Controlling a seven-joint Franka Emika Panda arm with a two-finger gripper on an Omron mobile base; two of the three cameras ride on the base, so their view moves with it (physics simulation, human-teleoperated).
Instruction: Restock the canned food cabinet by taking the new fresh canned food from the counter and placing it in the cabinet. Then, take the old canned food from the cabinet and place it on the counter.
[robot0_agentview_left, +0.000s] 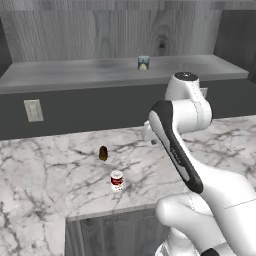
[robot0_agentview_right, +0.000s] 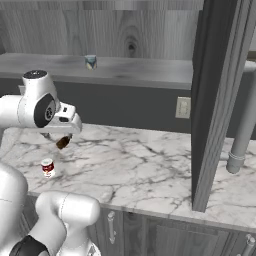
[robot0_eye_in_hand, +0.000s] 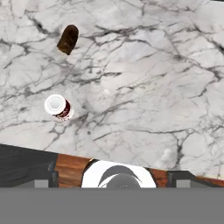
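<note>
The red-and-white can (robot0_agentview_left: 117, 180) stands upright on the marble table (robot0_agentview_left: 45, 170), near the front edge, at about 7 o'clock from the table's centre in the left base view. In the right base view the same can (robot0_agentview_right: 47, 167) sits at the table's (robot0_agentview_right: 150, 160) left end. In the hand view the can (robot0_eye_in_hand: 58, 107) appears from above, silver lid up, at roughly 9 o'clock.

A small dark brown object (robot0_agentview_left: 103, 153) rests on the table just behind the can, apart from it; in the hand view this object (robot0_eye_in_hand: 68, 39) lies at about 11 o'clock.

The blue-grey can (robot0_agentview_left: 143, 62) stands upright on the cabinet shelf (robot0_agentview_left: 75, 72), toward 12 o'clock, well apart from the red-and-white can. The right base view shows it (robot0_agentview_right: 90, 61) on the shelf (robot0_agentview_right: 150, 72) at the upper left.

The arm's hand hangs above the table, near the brown object in the right base view. The fingers are hidden behind the wrist housing; whether they are apart or together cannot be told. They hold nothing visible.

A wall outlet (robot0_agentview_left: 33, 110) is set in the dark cabinet front.
</note>
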